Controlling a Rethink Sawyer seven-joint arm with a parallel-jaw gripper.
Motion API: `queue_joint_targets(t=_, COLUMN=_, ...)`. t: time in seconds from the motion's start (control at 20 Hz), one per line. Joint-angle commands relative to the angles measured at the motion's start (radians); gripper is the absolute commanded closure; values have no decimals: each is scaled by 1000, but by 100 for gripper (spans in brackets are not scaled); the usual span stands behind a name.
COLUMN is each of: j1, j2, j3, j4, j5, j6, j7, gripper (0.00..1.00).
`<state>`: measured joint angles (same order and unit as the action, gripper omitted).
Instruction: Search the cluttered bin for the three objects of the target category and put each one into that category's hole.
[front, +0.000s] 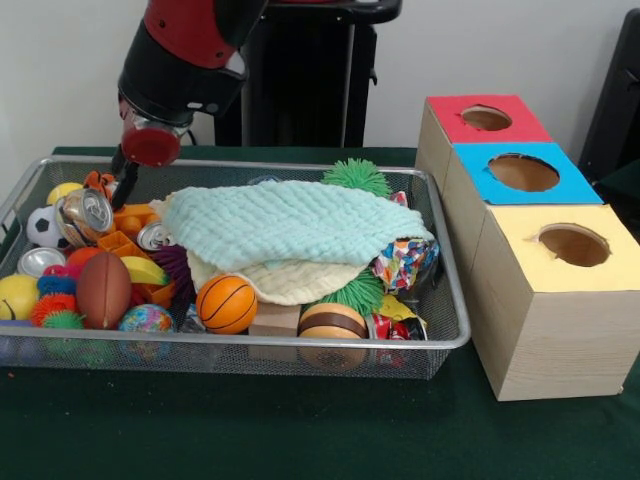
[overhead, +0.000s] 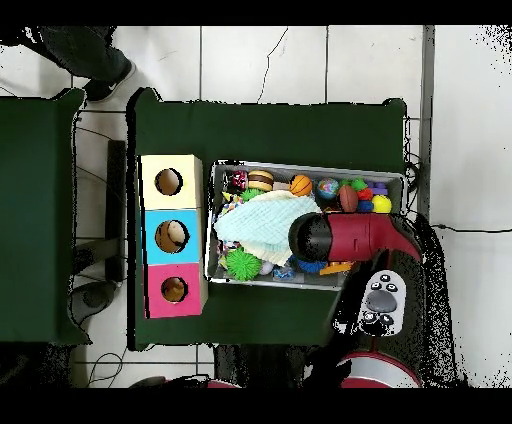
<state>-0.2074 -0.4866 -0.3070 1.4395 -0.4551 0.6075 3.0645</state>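
a pale green cloth (front: 285, 222) over a cream one (front: 290, 280) covers the middle of the cluttered bin (front: 455, 340), hiding whatever lies beneath; two green spiky balls (front: 357, 176) show in good part at its edges. an orange plush toy (front: 100, 182) at the bin's far left corner is mostly hidden behind the gripper (front: 127, 186) and a shiny can (front: 85, 212), so its kind cannot be settled. the front view alone shows the gripper, a dark tip below the arm's red cuff, reaching down beside that toy; whether its fingers are spread or pressed together, and whether it touches anything, cannot be told. the front view also shows a basketball (front: 226, 303), a brown football (front: 103, 290) and a soccer ball (front: 44, 227) along the near and left sides. in the overhead view the red arm (overhead: 345, 236) covers the gripper and part of the bin (overhead: 300, 166), but the three boxes (overhead: 172, 236) beside the bin show their holes from above, with something tan visible inside the blue-topped one (overhead: 172, 236).
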Motion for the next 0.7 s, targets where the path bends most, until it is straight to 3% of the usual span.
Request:
queue_joint_targets(t=0.05, j1=-71, j2=-53, j3=179, j4=134, j5=-81, j6=-17, j7=-367, gripper=0)
queue_joint_targets(t=0.35, j1=-132, j2=-106, j3=244, j4=226, j5=-102, j6=-30, j7=-387, gripper=0)
queue_joint_targets(t=0.7, j1=-172, j2=-69, j3=295, j4=229, j5=-137, j6=-65, j7=-365, gripper=0)
